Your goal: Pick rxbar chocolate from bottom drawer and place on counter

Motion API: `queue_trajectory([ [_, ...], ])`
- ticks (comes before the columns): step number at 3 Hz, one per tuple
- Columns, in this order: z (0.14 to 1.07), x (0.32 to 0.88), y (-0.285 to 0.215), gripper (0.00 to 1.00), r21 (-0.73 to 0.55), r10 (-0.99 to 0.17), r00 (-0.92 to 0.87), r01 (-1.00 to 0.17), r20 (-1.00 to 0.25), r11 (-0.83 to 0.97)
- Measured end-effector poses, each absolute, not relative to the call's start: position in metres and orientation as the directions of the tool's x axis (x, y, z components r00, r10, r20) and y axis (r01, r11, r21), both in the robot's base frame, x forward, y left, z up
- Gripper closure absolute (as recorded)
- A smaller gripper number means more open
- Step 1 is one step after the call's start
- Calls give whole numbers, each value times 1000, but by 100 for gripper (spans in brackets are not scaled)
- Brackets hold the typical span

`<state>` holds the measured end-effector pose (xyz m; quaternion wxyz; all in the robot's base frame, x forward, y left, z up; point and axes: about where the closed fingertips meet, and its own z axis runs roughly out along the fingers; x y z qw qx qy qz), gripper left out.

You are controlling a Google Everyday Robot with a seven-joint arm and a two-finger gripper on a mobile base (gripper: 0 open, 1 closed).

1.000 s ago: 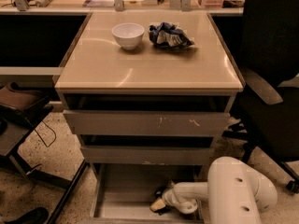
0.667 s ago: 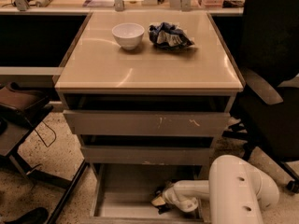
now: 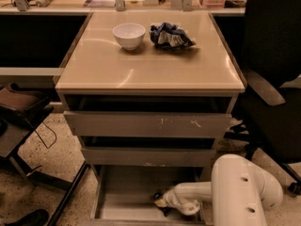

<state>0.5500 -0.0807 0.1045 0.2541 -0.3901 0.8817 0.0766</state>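
Note:
The bottom drawer (image 3: 122,192) is pulled open, showing its plain grey floor. My white arm (image 3: 235,192) reaches in from the right, and my gripper (image 3: 160,201) is low inside the drawer near its middle-right. A small dark shape (image 3: 164,209) lies right at the gripper's tip; it may be the rxbar chocolate, but I cannot tell. The beige counter (image 3: 146,65) is the cabinet top above the three drawers.
A white bowl (image 3: 129,35) and a crumpled blue-and-white bag (image 3: 170,36) sit at the back of the counter. A black office chair (image 3: 273,79) stands close on the right. A stool and cables (image 3: 23,121) are on the left. The two upper drawers (image 3: 148,124) are slightly open.
The gripper has shifted slightly inside the bottom drawer; the arm is nearly still. Nothing else moved.

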Motion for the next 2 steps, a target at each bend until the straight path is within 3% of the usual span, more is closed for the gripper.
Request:
queue_trajectory([
  [2,206,513,-87,100,-196,-641,-488,-685,-593,702],
])
